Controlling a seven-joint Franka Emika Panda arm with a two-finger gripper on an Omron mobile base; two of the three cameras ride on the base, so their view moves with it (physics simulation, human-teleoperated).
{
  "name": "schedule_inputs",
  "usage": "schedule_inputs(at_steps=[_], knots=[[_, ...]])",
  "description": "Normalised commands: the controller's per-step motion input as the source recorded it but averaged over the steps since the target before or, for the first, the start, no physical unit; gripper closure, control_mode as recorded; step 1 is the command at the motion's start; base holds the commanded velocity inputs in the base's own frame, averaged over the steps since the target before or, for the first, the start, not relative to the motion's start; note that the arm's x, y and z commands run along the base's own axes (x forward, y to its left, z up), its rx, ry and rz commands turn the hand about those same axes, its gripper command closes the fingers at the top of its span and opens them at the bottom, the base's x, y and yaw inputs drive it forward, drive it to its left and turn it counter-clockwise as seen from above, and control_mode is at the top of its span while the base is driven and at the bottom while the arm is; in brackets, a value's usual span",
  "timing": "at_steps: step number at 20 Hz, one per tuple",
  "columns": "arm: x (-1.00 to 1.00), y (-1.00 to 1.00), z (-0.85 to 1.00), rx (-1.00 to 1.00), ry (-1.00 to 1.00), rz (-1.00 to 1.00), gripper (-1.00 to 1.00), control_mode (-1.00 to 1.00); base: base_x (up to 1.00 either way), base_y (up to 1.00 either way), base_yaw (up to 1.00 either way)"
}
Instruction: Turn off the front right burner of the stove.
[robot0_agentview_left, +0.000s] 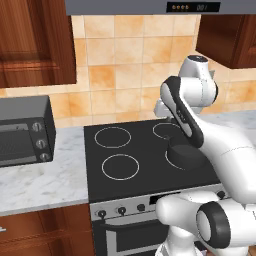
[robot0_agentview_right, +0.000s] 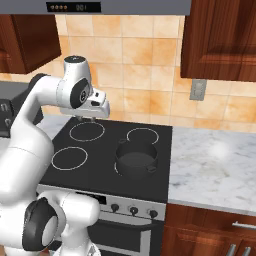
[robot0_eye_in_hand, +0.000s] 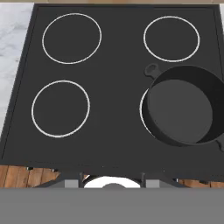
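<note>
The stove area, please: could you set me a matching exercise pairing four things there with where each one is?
Things:
1. pot
2. countertop oven
3. wall outlet
4. knobs

Places:
A. on the tiled wall, right of the stove
B. on the front right burner
C. on the stove's silver front panel
D. on the marble counter, left of the stove

Pairs: 1-B, 2-D, 3-A, 4-C
</note>
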Motion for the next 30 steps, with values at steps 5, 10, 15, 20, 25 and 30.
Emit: schedule_inputs(at_steps=[5, 10, 15, 20, 25, 30], knots=[[-0.09, -0.06, -0.03, 0.00, 0.00, 0.00, -1.00, -1.00, 0.00, 0.00, 0.00], [-0.76, -0.50, -0.10, 0.00, -0.03, 0.00, -1.00, -1.00, 0.00, 0.00, 0.00], [-0.98, -0.82, -0.03, 0.09, -0.11, 0.00, -1.00, -1.00, 0.00, 0.00, 0.00], [-0.93, -0.99, -0.02, 0.16, -0.18, 0.00, -1.00, -1.00, 0.00, 0.00, 0.00], [-0.77, -1.00, -0.18, 0.17, -0.27, 0.02, -1.00, -1.00, 0.00, 0.00, 0.00], [-0.63, -0.93, -0.31, 0.11, -0.36, 0.06, -1.00, -1.00, 0.00, 0.00, 0.00]])
